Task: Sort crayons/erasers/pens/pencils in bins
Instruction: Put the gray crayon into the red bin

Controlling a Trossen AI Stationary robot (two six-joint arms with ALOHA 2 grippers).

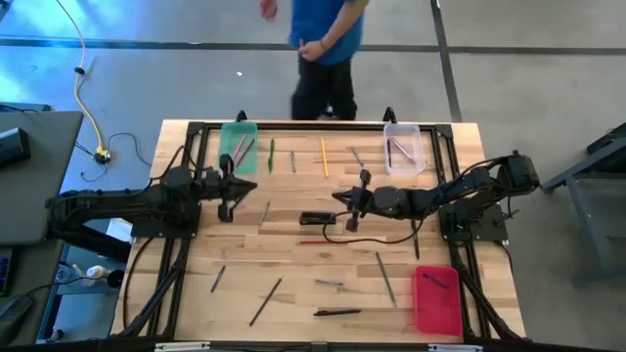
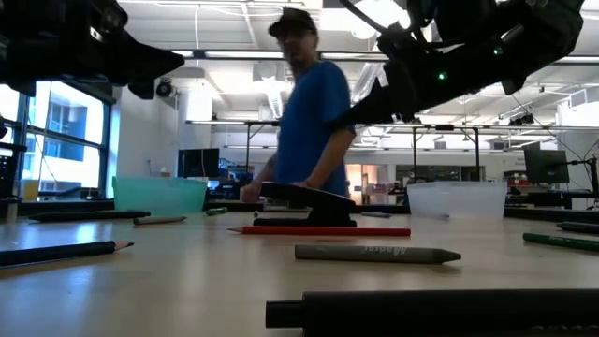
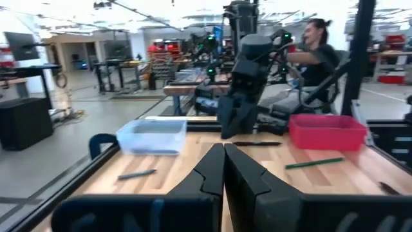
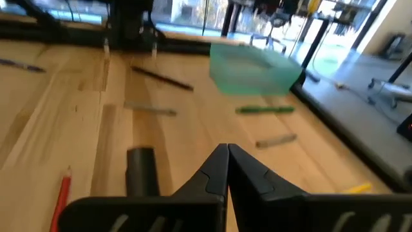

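Table (image 1: 293,313): bins at 11 (image 1: 238,147), 1 (image 1: 403,149), 5 o'clock (image 1: 436,299); pens and pencils scattered, 6 o'clock edge open. Left gripper (image 1: 227,207) at 9, right gripper (image 1: 352,217) at centre: jaws together, empty.

person (image 1: 323,44) cut off, foreground pen (image 2: 440,311) blurred

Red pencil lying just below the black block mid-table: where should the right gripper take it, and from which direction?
A judgement: grip the red pencil near its middle, coming straight down from above. It lies flat on the table, crosswise in the high view, so set the fingers across its thin shaft. The black block sits close beside it; keep clear. The right gripper is shut and must open first.
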